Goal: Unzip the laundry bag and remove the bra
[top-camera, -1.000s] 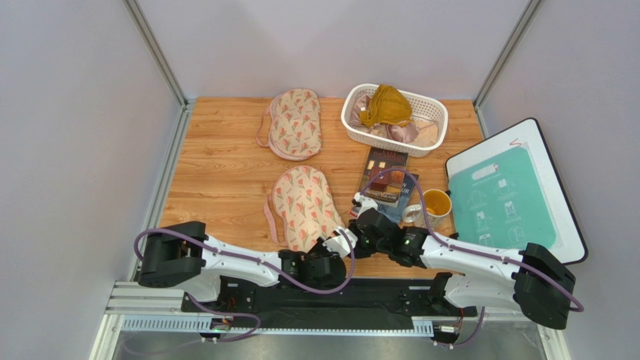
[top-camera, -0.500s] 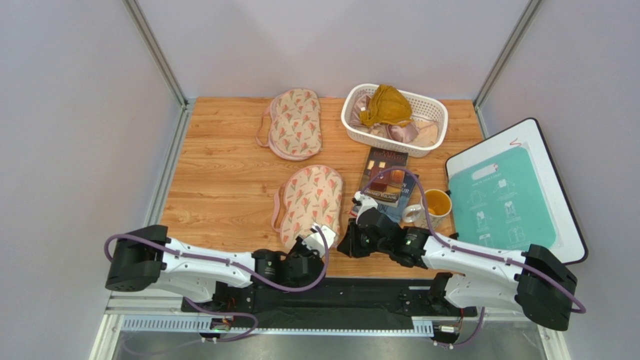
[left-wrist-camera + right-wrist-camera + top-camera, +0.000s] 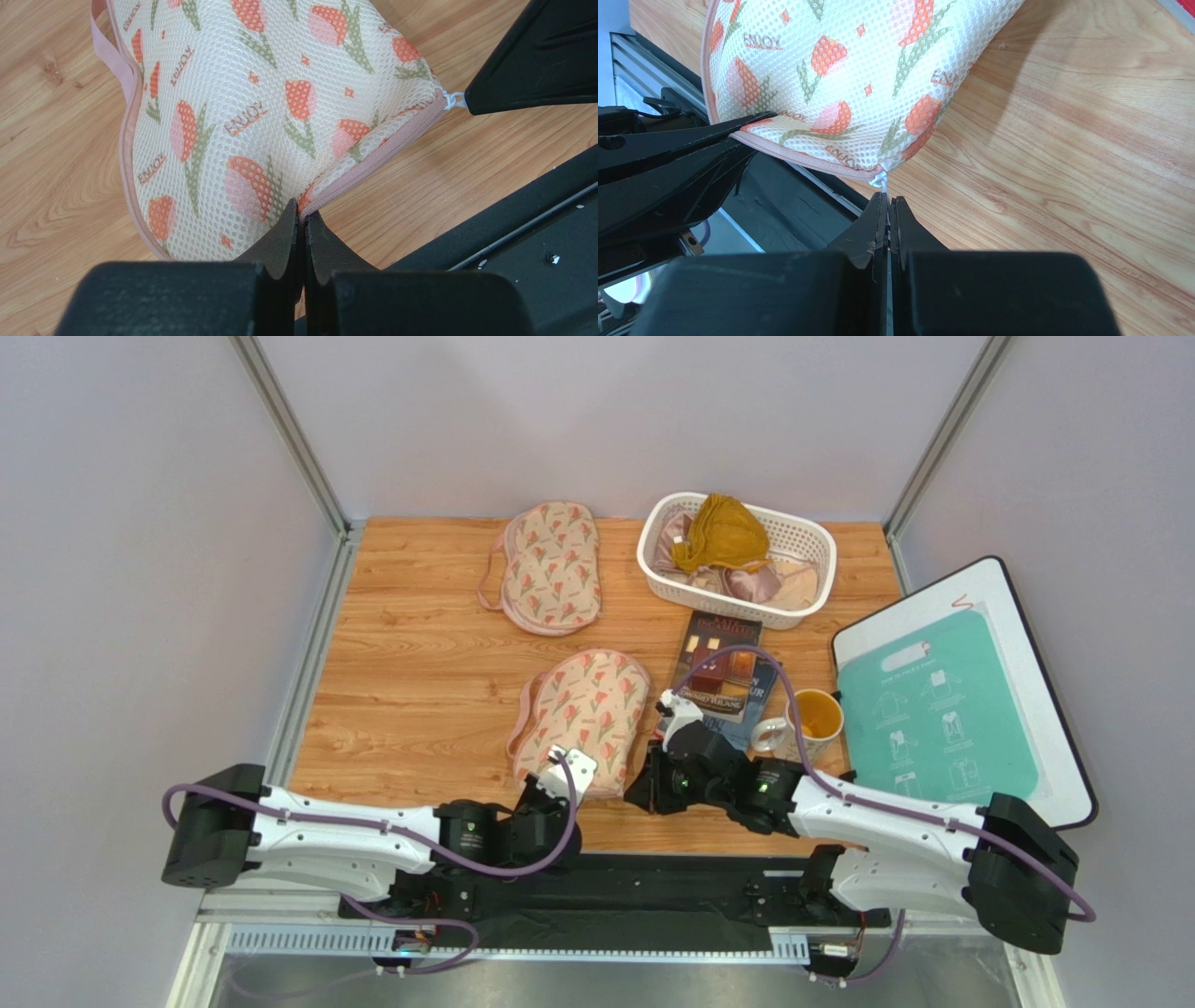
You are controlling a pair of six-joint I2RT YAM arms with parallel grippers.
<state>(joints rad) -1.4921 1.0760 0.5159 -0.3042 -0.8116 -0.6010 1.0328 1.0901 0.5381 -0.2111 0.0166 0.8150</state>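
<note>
The nearer laundry bag (image 3: 582, 711) (image 3: 267, 105) (image 3: 843, 56), beige mesh with a red tulip print and pink trim, lies near the table's front edge. My left gripper (image 3: 567, 770) (image 3: 300, 213) is shut on the bag's near edge, right at the pink zip (image 3: 382, 154). My right gripper (image 3: 641, 793) (image 3: 887, 200) is shut on the white zip pull (image 3: 880, 182) (image 3: 455, 100) at the bag's corner. The zip between the two grips looks closed. The bra is hidden.
A second bag of the same kind (image 3: 550, 567) lies at the back. A white basket (image 3: 804, 541) holds a mustard garment (image 3: 718, 532) and pinkish satin fabric (image 3: 751, 584). A book (image 3: 723, 672), a mug (image 3: 814, 717) and a white board with a teal mat (image 3: 954, 700) sit to the right.
My left arm has swung out to the left, still gripping the bag's edge. The bag has shifted right and turned. The right gripper has hardly moved.
</note>
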